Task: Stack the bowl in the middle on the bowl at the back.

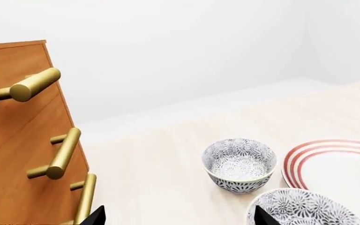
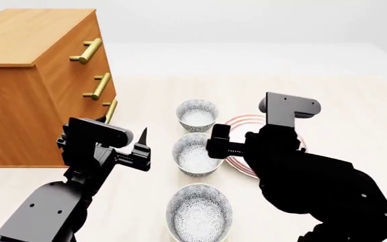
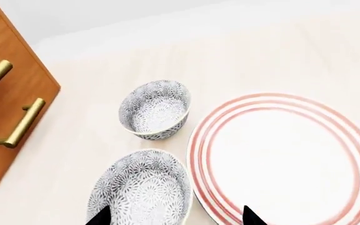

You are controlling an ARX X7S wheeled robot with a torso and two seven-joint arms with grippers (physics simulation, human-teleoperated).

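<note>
Three lace-patterned bowls stand in a row on the pale table. The bowl at the back (image 2: 197, 114) (image 1: 239, 164) (image 3: 155, 108) is upright and empty. The bowl in the middle (image 2: 197, 154) (image 1: 305, 208) (image 3: 141, 190) stands just in front of it. My right gripper (image 3: 176, 218) hangs open over the middle bowl's right side, with one fingertip above the bowl and the other above the plate. My left gripper (image 1: 178, 218) is open over bare table left of the middle bowl, holding nothing.
A red-ringed white plate (image 3: 286, 157) (image 1: 339, 168) lies right of the bowls, partly under my right arm (image 2: 301, 171). A wooden dresser (image 2: 39, 75) with brass handles (image 1: 61, 154) stands close on the left. A third bowl (image 2: 199, 210) sits nearest me.
</note>
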